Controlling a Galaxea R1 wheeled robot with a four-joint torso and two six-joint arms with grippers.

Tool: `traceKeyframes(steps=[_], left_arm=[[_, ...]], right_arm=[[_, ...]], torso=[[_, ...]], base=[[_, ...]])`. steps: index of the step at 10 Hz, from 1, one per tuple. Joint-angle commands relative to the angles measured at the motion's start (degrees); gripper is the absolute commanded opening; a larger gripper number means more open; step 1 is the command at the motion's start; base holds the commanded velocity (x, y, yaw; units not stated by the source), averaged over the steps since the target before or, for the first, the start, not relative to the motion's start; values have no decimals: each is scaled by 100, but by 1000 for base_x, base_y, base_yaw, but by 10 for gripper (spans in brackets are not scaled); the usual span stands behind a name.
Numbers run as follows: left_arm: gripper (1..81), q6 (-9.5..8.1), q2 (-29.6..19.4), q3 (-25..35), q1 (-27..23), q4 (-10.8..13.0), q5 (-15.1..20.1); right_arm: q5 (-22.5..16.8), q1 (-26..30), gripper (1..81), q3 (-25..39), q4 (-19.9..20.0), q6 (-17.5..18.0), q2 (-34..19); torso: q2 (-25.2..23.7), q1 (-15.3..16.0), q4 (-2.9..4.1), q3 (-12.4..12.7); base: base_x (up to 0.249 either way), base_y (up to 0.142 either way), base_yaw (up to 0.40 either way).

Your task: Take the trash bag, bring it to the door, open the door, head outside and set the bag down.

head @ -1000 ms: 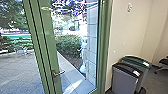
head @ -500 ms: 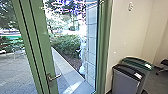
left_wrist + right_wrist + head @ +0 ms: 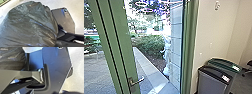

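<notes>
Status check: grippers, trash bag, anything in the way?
Grip unreadable, both sides. Trash bag close to left wrist camera. Glass door ahead, bins right.

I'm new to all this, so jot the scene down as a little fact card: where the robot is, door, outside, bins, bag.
place: indoors, facing the door
door: green frame, glass pane, metal lever handle
outside: leafy hedge, paved ground
bins: two, beside the pale wall; grey bin with dark lid in front, green-lidded bin behind
bag: dark, bulging, wrinkled trash bag, large in the left wrist view
</notes>
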Motion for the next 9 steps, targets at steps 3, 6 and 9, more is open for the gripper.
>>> traceKeyframes(steps=[3,6,9], left_arm=[[10,35,-8,2,-386,49,310],[10,35,-26,2,-360,49,179],[10,35,-17,2,-351,49,108]], right_arm=[[-294,274,811,27,-14,-13,44],[-92,274,811,-175,12,-4,27],[5,274,811,-175,-14,-13,53]], torso=[[0,5,0,0],[0,5,0,0],[0,5,0,0]], base=[[136,0,0],[134,0,0],[129,0,0]])
